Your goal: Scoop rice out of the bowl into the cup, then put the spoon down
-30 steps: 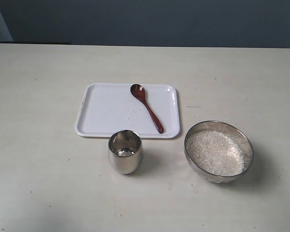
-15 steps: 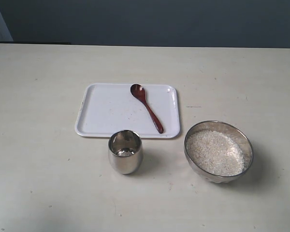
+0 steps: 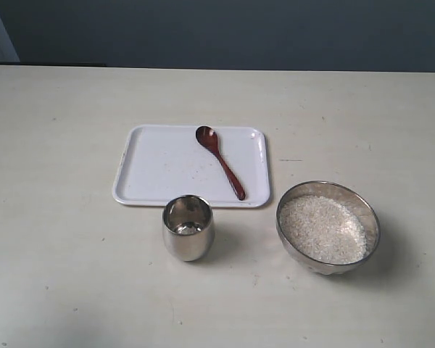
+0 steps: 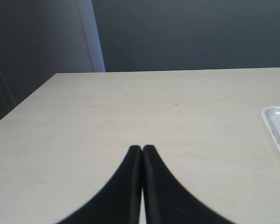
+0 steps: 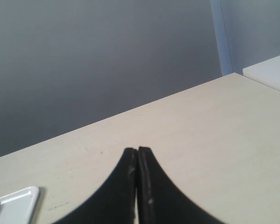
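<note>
The reddish-brown wooden spoon [image 3: 220, 161] lies on a white tray [image 3: 152, 177], head toward the far side. In front of the tray stands the steel cup [image 3: 188, 228], upright, with a few grains at its bottom. To its right sits the wide steel bowl [image 3: 362, 206] filled with white rice [image 3: 322, 229]. Neither arm shows in the exterior view. My left gripper [image 4: 142, 148] is shut over bare table, holding nothing. My right gripper [image 5: 137, 150] is also shut and empty above the table.
The pale table [image 3: 58, 145] spreads around the objects. A corner of the white tray [image 4: 277, 122] shows in the left wrist view and another corner of the tray [image 5: 16, 199] in the right wrist view. A dark wall lies beyond the table's far edge.
</note>
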